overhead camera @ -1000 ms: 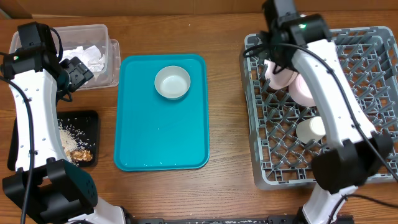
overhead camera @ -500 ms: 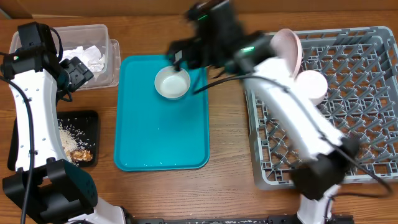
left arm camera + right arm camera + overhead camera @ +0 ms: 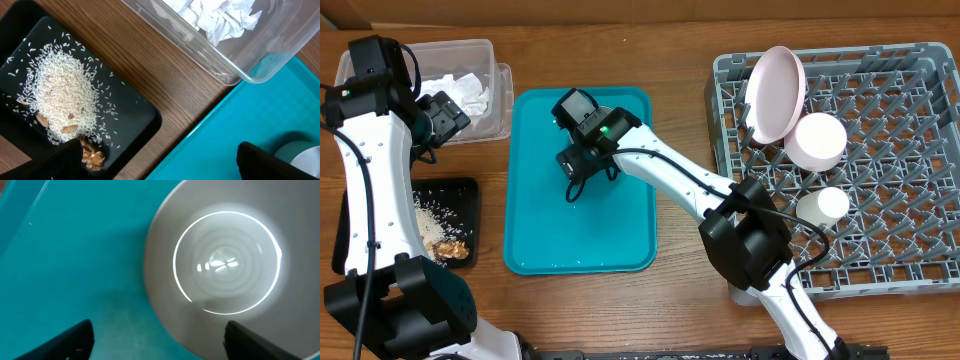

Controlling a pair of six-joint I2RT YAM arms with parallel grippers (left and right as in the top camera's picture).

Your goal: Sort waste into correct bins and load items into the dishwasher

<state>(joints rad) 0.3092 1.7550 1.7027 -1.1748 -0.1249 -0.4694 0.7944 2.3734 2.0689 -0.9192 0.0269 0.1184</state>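
A greyish bowl [image 3: 225, 270] sits on the teal tray [image 3: 540, 220]. My right gripper [image 3: 160, 342] is open just above it, with the bowl's rim between the jaws; in the overhead view this gripper [image 3: 582, 158] hides the bowl. The grey rack [image 3: 900, 250] holds a large plate [image 3: 775, 95] and two cups [image 3: 822, 205]. My left gripper [image 3: 162, 165] is open and empty, between the black tray [image 3: 125, 107] of rice [image 3: 60, 95] and the teal tray. White napkins [image 3: 215, 20] lie in the clear tub [image 3: 498, 100]. No red wrapper shows.
Brown food bits [image 3: 92, 155] lie at the black tray's corner beside the left finger. The clear tub's corner [image 3: 235, 75] is close to the teal tray's edge [image 3: 220, 115]. My left arm [image 3: 365, 170] stands over the table's left side.
My right arm swung from the rack across to the teal tray and came down over the bowl, gripper open. The left arm has not moved.
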